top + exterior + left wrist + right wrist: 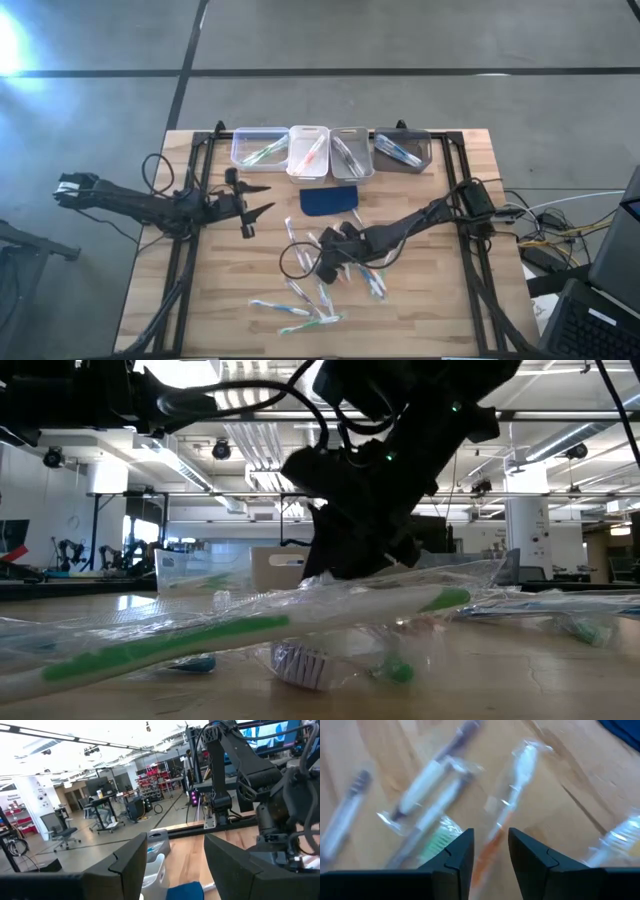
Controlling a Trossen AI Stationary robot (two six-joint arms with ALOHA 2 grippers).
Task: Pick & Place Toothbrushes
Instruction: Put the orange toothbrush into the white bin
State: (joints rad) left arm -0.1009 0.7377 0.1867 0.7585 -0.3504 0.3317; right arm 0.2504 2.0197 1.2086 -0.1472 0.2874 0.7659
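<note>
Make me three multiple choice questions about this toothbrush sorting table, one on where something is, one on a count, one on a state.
1. Where does the dark blue pad lie?
A. Just in front of the row of bins
B. Inside a bin
C. Under the left arm

2. How many bins stand in the row at the table's far edge?
A. Two
B. Four
C. Six

3. How do the left gripper's fingers stand?
A. Shut on a toothbrush
B. Open, holding nothing
C. Shut on the pad

Answers:
1. A: the high view shows it on the wood just below the two middle bins.
2. B: four stand side by side.
3. B: the left wrist view shows a wide empty gap between the fingers, while the right gripper works over the loose toothbrushes.
</note>
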